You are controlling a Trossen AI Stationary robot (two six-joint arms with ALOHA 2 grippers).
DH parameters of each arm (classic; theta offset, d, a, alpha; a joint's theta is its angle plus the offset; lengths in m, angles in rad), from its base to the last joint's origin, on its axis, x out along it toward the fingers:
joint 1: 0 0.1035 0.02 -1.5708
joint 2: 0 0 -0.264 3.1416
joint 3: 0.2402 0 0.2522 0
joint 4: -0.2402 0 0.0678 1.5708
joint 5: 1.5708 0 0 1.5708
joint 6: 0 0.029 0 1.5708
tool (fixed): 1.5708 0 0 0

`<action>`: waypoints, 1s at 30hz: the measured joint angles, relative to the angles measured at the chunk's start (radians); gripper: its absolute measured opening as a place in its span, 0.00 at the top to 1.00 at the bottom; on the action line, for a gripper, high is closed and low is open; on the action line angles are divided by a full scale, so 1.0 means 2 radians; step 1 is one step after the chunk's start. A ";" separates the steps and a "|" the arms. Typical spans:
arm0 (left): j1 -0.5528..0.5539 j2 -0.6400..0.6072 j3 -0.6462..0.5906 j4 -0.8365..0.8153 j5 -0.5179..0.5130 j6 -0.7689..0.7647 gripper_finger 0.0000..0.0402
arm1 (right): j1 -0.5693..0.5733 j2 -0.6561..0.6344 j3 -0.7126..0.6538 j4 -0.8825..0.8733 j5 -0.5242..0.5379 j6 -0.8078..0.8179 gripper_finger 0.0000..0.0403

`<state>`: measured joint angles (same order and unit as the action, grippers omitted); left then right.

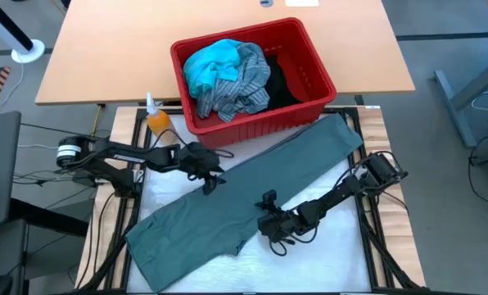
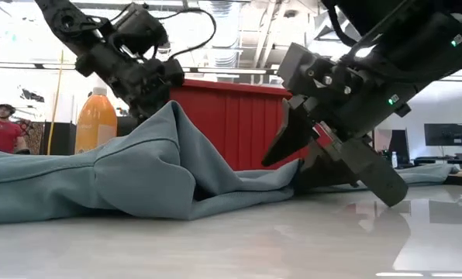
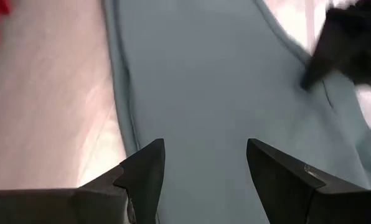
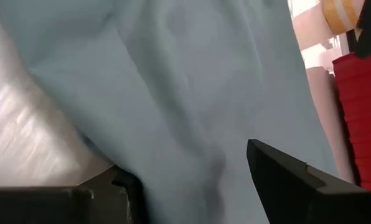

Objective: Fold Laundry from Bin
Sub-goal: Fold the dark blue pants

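Note:
A grey-green garment (image 1: 252, 192) lies spread in a slant across the white table top, its far end by the red bin (image 1: 309, 111). In the bin lie a turquoise garment (image 1: 211, 65), a striped shirt (image 1: 240, 86) and a black one (image 1: 281, 82). My left gripper (image 1: 209, 179) is open over the grey-green garment's far edge. In the low view the cloth (image 2: 138, 170) rises in a ridge up to it (image 2: 149, 97). My right gripper (image 1: 278, 233) is open at the garment's near edge, low over the table (image 2: 332, 163). My left gripper stands open, pointing down, with the garment's hemmed far edge (image 3: 120, 81) and flat cloth between its fingers. The cloth ridge (image 2: 169, 112) reaches up to the fingers, but I cannot tell whether they touch it. My right gripper is open with cloth between its fingers. Cloth (image 4: 142, 155) lies over part of one finger (image 4: 120, 186). The other finger (image 2: 382, 186) is above the cloth.
An orange bottle (image 1: 156, 117) stands left of the bin, near my left arm. The bin rests half on the wooden table behind. Bare white surface shows along the table's near edge (image 1: 326, 262). A person in red (image 2: 0, 128) shows far off in the room.

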<state>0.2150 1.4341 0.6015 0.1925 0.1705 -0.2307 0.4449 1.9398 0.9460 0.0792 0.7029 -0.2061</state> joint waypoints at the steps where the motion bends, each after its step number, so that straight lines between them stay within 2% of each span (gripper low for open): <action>1: 0.006 0.015 0.001 0.021 0.006 -0.005 0.46 | -0.002 0.000 0.000 -0.001 0.000 0.001 0.36; 4: 0.017 0.065 0.008 0.046 0.015 -0.017 0.46 | -0.002 -0.001 0.000 -0.002 0.000 0.000 0.36; 9: 0.024 0.132 0.052 0.048 -0.021 -0.003 0.46 | 0.001 0.000 0.000 -0.003 -0.002 0.000 0.36; 13: 0.023 0.164 0.091 0.025 -0.065 0.022 0.46 | 0.004 0.000 0.000 -0.006 -0.003 0.018 0.36; 18: 0.019 0.189 0.122 -0.018 -0.076 0.048 0.46 | 0.007 0.001 0.000 -0.009 -0.008 0.041 0.36; 21: 0.019 0.206 0.131 -0.045 -0.067 0.041 0.46 | 0.007 0.001 0.000 -0.008 -0.008 0.039 0.37; 24: 0.020 0.225 0.133 -0.038 -0.042 0.029 0.47 | 0.007 0.001 0.000 -0.006 -0.009 0.037 0.39; 27: 0.020 0.233 0.134 -0.029 -0.039 0.027 0.52 | 0.007 0.001 0.000 -0.001 -0.011 0.034 0.43; 30: 0.020 0.235 0.134 -0.032 -0.031 0.027 0.64 | 0.007 0.002 -0.001 0.019 -0.018 0.031 0.45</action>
<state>0.2557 1.9037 0.8688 0.1293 0.1086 -0.1771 0.4591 1.9430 0.9440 0.1166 0.6664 -0.1432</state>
